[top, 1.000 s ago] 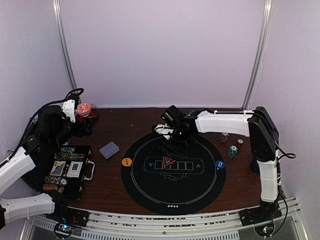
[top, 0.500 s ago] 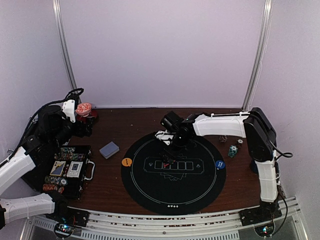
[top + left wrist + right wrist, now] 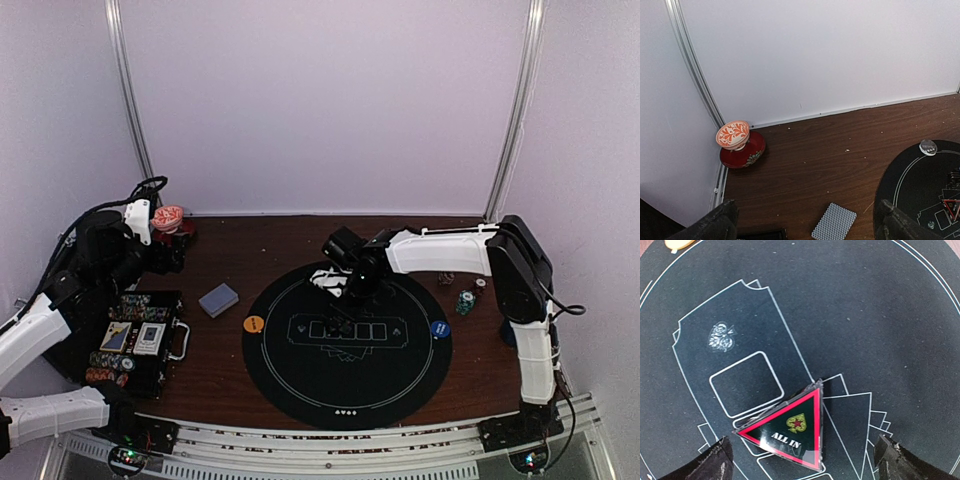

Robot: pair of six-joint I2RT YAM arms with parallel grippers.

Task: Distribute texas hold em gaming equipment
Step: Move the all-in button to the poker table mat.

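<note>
Glossy plastic triangle marker (image 3: pixel 791 430); matt, perhaps felt, mat (image 3: pixel 880 315)

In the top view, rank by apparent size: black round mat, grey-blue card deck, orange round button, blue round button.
1. Black round mat
2. Grey-blue card deck
3. Orange round button and blue round button look alike; no ranking.

The place is a robotics lab test cell. Plain white panel walls (image 3: pixel 320 100) stand behind and to both sides of the round black poker mat (image 3: pixel 345 390), joined by aluminium corner posts (image 3: pixel 128 90). The mat lies on a wood-grain table (image 3: pixel 265 245). Nearer than the mat, a slotted aluminium rail (image 3: pixel 330 440) carries robot arm bases (image 3: pixel 515 430) and loose cabling (image 3: pixel 572 310).
</note>
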